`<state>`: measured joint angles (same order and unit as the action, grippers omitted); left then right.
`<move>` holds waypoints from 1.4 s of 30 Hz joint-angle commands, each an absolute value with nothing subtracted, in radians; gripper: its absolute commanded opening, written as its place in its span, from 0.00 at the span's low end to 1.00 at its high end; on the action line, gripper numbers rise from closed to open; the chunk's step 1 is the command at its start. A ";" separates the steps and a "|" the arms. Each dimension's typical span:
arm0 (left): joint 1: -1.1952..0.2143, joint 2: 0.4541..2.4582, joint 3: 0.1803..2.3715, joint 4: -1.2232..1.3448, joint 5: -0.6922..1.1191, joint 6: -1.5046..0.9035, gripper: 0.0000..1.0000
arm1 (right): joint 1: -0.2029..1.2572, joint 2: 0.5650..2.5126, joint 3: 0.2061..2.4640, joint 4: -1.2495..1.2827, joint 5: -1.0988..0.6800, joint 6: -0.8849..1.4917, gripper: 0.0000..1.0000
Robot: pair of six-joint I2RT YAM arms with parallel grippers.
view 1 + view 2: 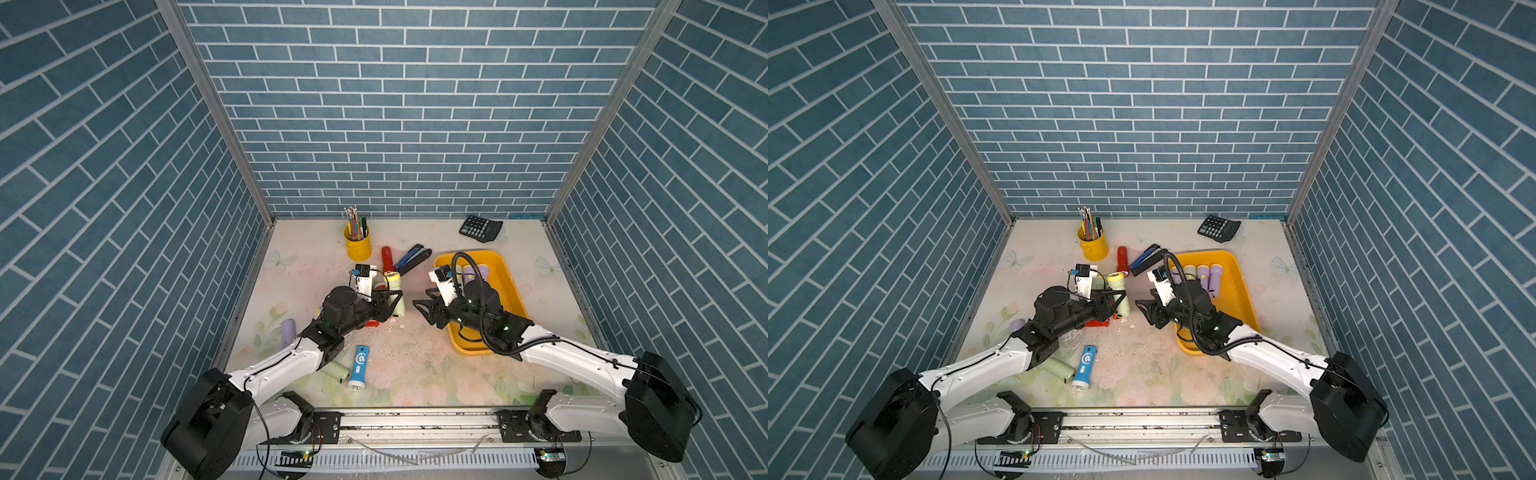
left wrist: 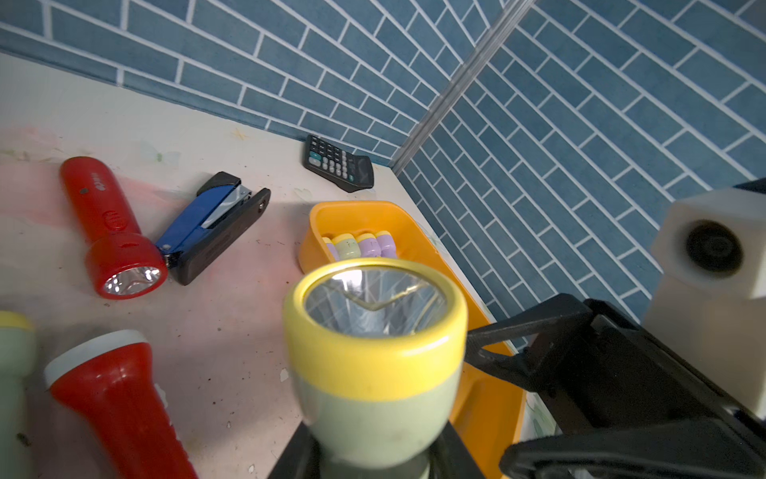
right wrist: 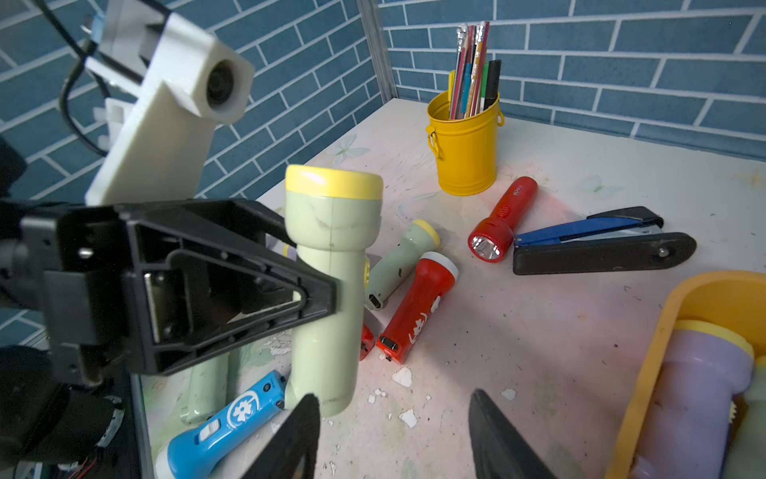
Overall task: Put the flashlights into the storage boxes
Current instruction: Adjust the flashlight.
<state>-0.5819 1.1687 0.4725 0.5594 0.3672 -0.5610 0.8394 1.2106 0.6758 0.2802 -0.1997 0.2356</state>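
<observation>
My left gripper (image 3: 328, 292) clamps 1 green flashlight (image 3: 331, 232) upright near the tray (image 1: 509, 283), I judge for handover; right gripper (image 3: 394, 435) stands open, empty.

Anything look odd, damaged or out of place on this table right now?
Yes. White flakes litter the tabletop near the yellow tray, as if the printed surface is chipping. The stapler lies splayed open beside a red flashlight.

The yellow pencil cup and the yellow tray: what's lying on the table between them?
A red flashlight and, right beside it, a blue-and-black stapler lie between the pencil cup and the tray; both top views show it.
</observation>
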 commanded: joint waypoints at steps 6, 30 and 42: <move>-0.579 1.132 0.477 0.638 0.513 -0.345 0.22 | 0.748 1.160 0.672 0.247 -0.475 0.119 0.58; -0.580 1.175 0.407 0.923 0.752 -0.203 0.15 | 0.650 1.287 0.885 -0.144 -0.856 -0.153 0.58; -0.582 1.320 0.395 1.250 0.764 -0.385 0.15 | 0.695 1.379 0.913 -0.008 -0.999 -0.088 0.58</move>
<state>-0.5819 1.2907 0.4015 1.0874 0.7433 -0.3202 0.6865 1.3705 0.8799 -0.0830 -0.9138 -0.0811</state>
